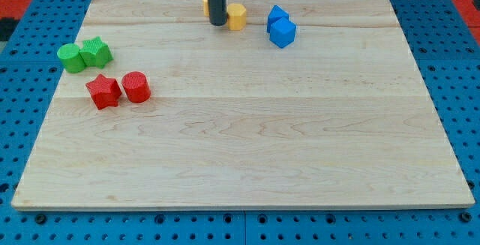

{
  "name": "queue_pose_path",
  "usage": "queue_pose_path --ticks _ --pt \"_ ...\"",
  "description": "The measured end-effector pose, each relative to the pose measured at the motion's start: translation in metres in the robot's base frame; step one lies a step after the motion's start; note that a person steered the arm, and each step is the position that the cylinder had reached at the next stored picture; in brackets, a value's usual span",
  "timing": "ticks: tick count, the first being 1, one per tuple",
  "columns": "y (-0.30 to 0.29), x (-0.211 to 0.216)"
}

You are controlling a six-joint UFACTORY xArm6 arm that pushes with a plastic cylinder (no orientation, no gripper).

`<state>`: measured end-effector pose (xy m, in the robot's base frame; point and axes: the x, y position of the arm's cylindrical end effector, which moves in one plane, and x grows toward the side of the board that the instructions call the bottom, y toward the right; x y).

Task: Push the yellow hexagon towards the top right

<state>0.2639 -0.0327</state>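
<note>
The rod is standing nearly upright, coming down from the view's top, and my tip point(218, 23) is pressing against the left side of the yellow hexagon point(237, 17) near the board's point(247, 147) top edge (no pincer here, just a bare rod). Another yellow block point(205, 4) is peeking out behind the rod, with two blue blocks point(281, 26) sitting near the hexagon's right.

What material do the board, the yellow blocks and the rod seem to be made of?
The board looks like pale wood: grain lines and plank seams show, matte finish. The two yellow blocks appear to be plastic or painted, uniform matte colour. The dark rod, my tip beside them, seems smooth; its material is unclear.
</note>
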Motion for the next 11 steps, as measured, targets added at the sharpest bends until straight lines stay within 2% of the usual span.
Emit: queue_pose_path --ticks 5,9,11 --pt "0.069 -0.025" --pt "0.076 -0.071" --pt "0.111 -0.072"
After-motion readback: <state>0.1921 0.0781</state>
